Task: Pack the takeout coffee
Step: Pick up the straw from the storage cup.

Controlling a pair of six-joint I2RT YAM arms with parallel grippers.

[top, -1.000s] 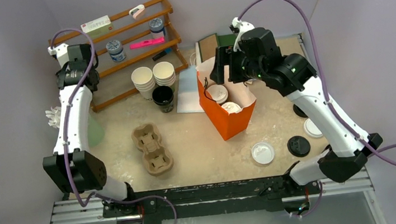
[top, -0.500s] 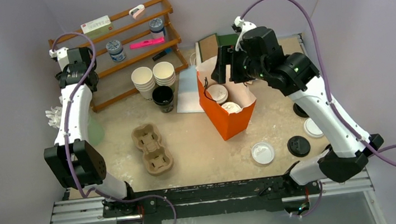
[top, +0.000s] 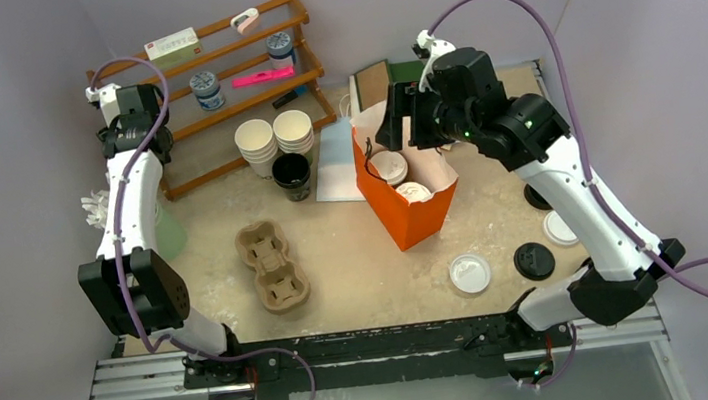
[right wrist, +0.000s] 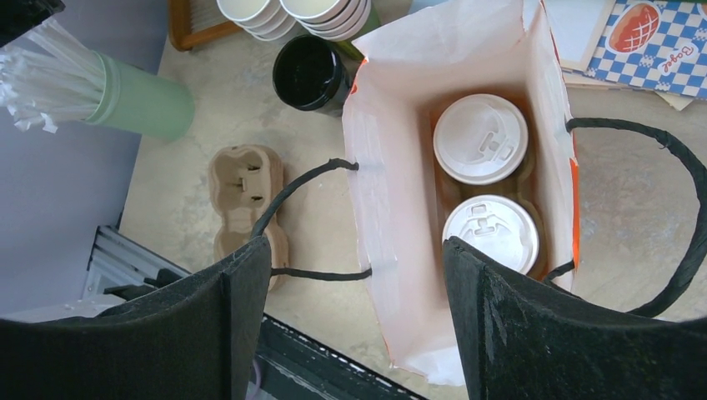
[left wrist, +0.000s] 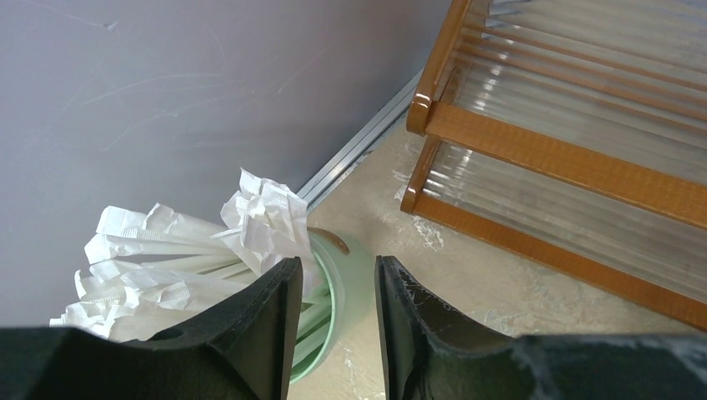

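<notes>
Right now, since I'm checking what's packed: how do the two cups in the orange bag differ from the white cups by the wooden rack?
The bagged cups wear white lids; the white cups are open-topped. The bagged cups sit singly, side by side inside the orange bag; the white cups are nested in two stacks on the table. Both sets stand upright.
</notes>
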